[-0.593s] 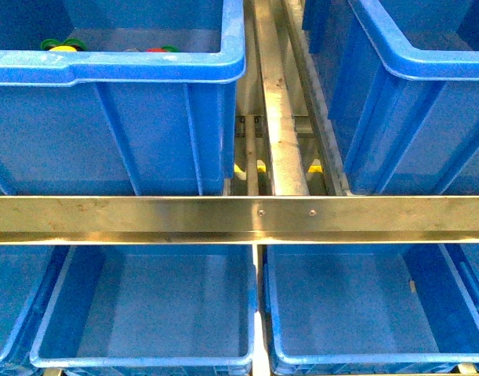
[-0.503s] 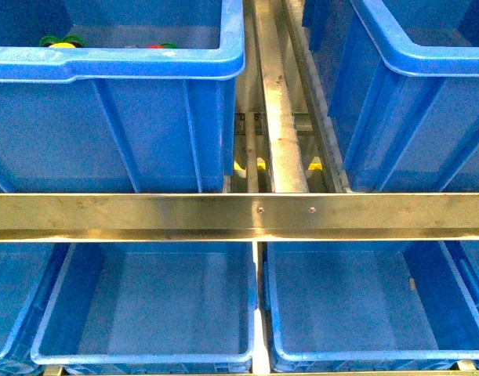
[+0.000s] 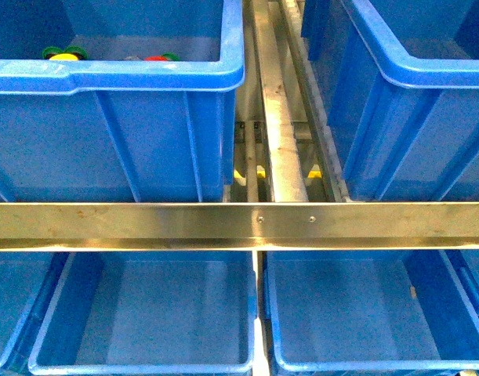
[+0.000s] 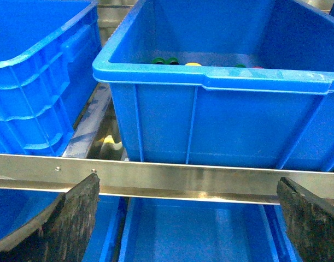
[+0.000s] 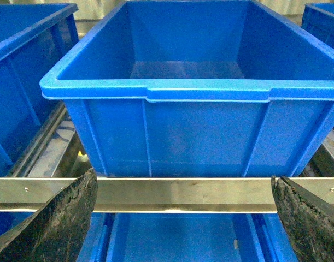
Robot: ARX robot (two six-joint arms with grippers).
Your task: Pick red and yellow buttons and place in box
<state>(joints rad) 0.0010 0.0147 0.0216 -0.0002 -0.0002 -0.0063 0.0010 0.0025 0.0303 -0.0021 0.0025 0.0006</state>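
Observation:
The red and yellow buttons lie in the upper left blue bin (image 3: pixel 145 74): a yellow-topped one with green edge (image 3: pixel 63 55) and a red-topped one (image 3: pixel 155 57) peek over its rim. In the left wrist view a yellow button (image 4: pixel 193 64), green ones (image 4: pixel 164 60) and a red one (image 4: pixel 257 67) show inside the same bin (image 4: pixel 221 82). My left gripper (image 4: pixel 188 218) is open, hanging in front of the steel rail, with nothing between its fingers (image 4: pixel 63 224). My right gripper (image 5: pixel 183 218) is open before another upper blue box (image 5: pixel 199 90) that holds no buttons. Neither arm shows in the front view.
A steel rail (image 3: pixel 239 225) runs across between the upper and lower rows. Two lower blue bins (image 3: pixel 145 364) (image 3: pixel 372 364) sit below it. Metal roller tracks (image 3: pixel 274 117) run between the upper bins. Another upper bin (image 3: pixel 411 78) stands at right.
The front view has shifted slightly: the rail and bins now sit lower in the picture, and a little more of the buttons shows over the rim.

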